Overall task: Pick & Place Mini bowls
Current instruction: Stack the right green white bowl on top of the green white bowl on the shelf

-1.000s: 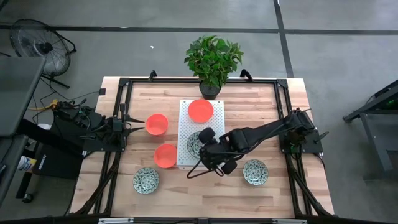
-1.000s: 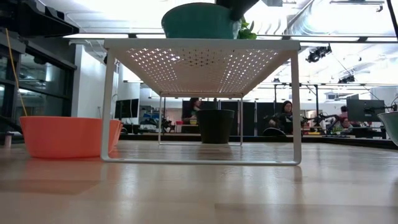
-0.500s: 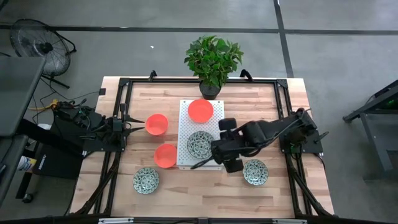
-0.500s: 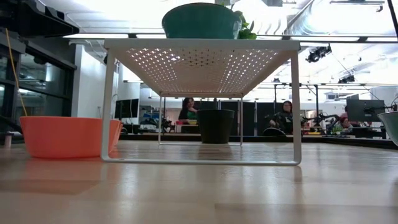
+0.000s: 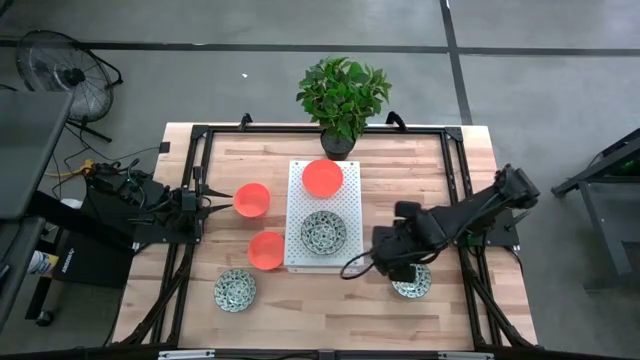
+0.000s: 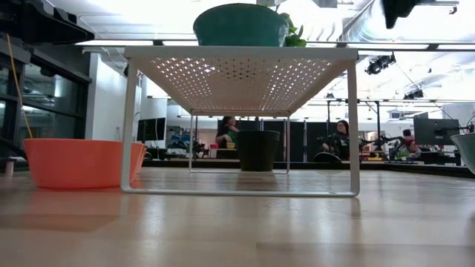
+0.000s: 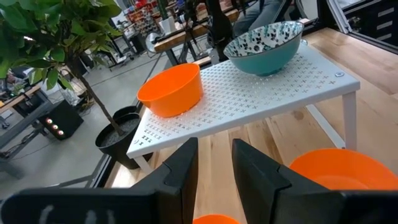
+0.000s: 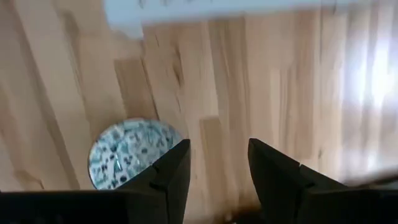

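The left gripper waited at the table's left edge, its arm drawn back against the black frame, and its fingers stood slightly parted with nothing between them. Just beside it sat one orange bowl, with a second orange bowl nearer the front, close against the left side of the white perforated shelf. A patterned bowl lay alone near the front left, with bare wood around it. On the shelf, the third orange bowl sat at the back and a patterned bowl toward the front, apart from each other; the wrist view of the left arm showed both standing upright on the shelf, well inside its rim. Behind the shelf, a potted plant stood at the table's back edge. Right of the shelf, open wood ran to the frame. The right arm reached in low from the right edge, elbow bent, and the right gripper hung above the table between the shelf's front right corner and the last patterned bowl, its fingers partly open and empty. That bowl rested on the wood, partly hidden beneath the gripper in the high view. No writing could be read anywhere.
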You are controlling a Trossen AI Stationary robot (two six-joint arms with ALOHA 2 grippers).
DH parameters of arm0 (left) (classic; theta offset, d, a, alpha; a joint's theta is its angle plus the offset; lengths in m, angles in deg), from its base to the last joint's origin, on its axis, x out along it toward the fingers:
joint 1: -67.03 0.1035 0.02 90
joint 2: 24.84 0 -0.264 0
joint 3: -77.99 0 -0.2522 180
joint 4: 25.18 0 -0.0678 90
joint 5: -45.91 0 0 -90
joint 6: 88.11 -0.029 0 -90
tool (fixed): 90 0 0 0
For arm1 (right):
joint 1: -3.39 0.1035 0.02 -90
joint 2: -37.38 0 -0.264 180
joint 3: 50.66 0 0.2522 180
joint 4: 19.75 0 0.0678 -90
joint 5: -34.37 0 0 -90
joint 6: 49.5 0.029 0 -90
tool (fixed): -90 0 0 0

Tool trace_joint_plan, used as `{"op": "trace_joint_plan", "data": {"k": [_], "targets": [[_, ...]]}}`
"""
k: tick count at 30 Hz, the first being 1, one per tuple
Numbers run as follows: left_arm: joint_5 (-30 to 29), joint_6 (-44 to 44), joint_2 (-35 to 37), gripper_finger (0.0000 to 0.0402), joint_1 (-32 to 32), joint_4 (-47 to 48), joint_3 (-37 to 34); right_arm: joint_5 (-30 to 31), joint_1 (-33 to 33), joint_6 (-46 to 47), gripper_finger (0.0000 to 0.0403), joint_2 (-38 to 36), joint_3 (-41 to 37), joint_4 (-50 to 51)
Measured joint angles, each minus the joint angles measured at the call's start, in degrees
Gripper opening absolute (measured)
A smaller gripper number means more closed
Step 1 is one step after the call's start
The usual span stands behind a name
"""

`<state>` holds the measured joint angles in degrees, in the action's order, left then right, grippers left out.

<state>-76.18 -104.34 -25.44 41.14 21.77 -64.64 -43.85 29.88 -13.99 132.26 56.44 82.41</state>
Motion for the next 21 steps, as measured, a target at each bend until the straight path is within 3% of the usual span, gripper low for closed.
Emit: {"op": "trace_joint_plan", "data": {"k": [12, 21], "targets": [[0.1, 0.0, 0.0, 0.0095, 0.0, 0.0, 0.0, -9.5, 3.0, 15.8, 0.0149, -14.8, -25.5, -15.1], [0.1, 0.0, 0.0, 0.0095, 0.0, 0.0, 0.0, -15.7, 3.3, 36.5, 0.0149, -19.6, -35.1, -19.6]]}}
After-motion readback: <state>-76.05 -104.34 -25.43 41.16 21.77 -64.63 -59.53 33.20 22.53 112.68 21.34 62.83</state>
